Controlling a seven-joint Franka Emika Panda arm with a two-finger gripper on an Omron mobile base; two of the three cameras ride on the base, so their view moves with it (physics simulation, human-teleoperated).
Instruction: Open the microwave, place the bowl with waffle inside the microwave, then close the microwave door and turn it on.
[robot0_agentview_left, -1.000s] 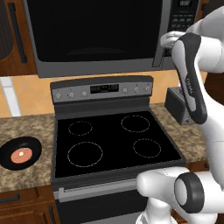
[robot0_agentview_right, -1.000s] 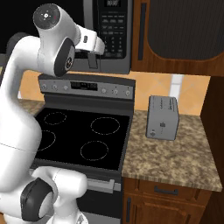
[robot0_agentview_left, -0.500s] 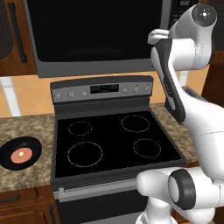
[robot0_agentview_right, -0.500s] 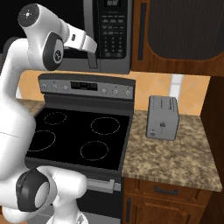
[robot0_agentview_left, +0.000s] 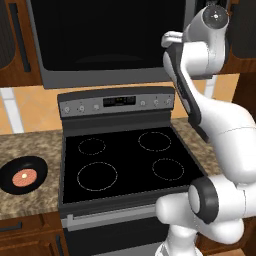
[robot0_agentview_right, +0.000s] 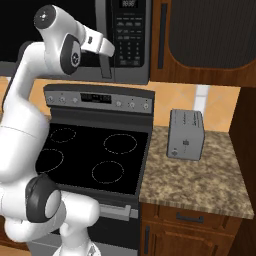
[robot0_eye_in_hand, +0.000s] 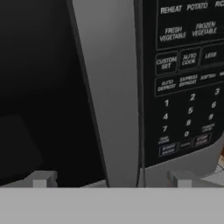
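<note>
The claw (robot0_eye_in_hand: 111, 179), spread wide and grasping nothing, faces the shut microwave door (robot0_eye_in_hand: 109, 96) beside the keypad (robot0_eye_in_hand: 186, 78).

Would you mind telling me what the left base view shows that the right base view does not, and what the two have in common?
Left base view alone: the black bowl holding the waffle, on the counter left of the stove. Right base view alone: the toaster on the right counter and the microwave keypad. Both: the stove, the microwave and the arm raised toward the closed microwave door.

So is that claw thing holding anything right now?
No. The gripper is open and empty, its fingertips either side of the microwave door edge, not clamped on it.
</note>
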